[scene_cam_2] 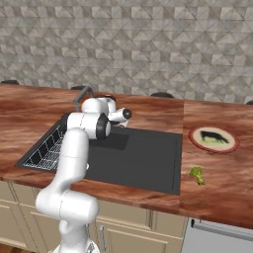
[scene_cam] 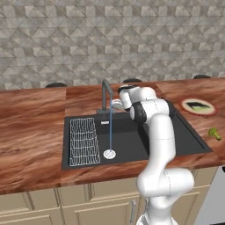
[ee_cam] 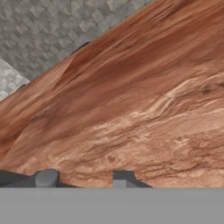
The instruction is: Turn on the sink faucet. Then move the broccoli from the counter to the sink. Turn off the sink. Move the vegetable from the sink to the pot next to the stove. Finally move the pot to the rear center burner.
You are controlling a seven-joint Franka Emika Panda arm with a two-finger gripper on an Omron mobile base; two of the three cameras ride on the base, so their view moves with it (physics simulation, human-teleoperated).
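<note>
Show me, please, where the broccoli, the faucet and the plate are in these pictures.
broccoli (scene_cam_2: 197, 174): right base view, on its green head.
faucet (scene_cam: 104, 94): left base view, on its upright neck.
plate (scene_cam_2: 232, 145): right base view, on its red rim.

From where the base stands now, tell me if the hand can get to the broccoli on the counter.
Probably yes. The broccoli lies alone on the counter right of the sink, with nothing around it; the hand is over the sink's rear edge.

Water ran from the faucet at the sink's rear edge, and the green broccoli lay on the counter beside the sink's right edge.
</note>
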